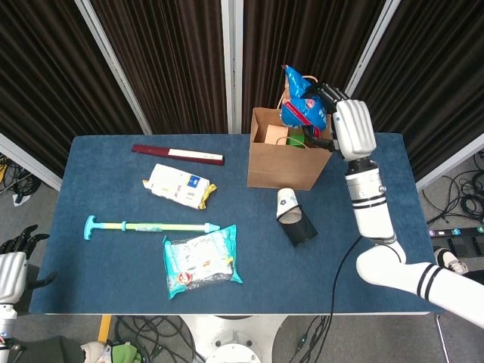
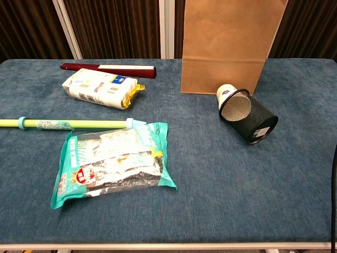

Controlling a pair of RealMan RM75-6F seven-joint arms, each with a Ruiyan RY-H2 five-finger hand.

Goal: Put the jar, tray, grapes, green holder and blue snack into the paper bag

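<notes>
My right hand [image 1: 344,125] holds the blue snack bag [image 1: 302,106] in the air above the open top of the brown paper bag [image 1: 287,162], which stands at the back of the table. Inside the bag I see a green item [image 1: 296,140] and a tan shape [image 1: 272,134]. In the chest view the paper bag [image 2: 226,47] shows only its front face, and the right hand is out of frame. My left hand [image 1: 13,261] hangs off the table's left edge, fingers apart and holding nothing.
A black mesh cup [image 1: 297,224] lies on its side with a paper cup [image 1: 285,201] in its mouth. A teal snack pack [image 1: 200,259], a white-yellow packet [image 1: 178,185], a green-teal stick [image 1: 147,225] and a dark red flat box [image 1: 178,154] lie on the blue table [image 1: 378,249].
</notes>
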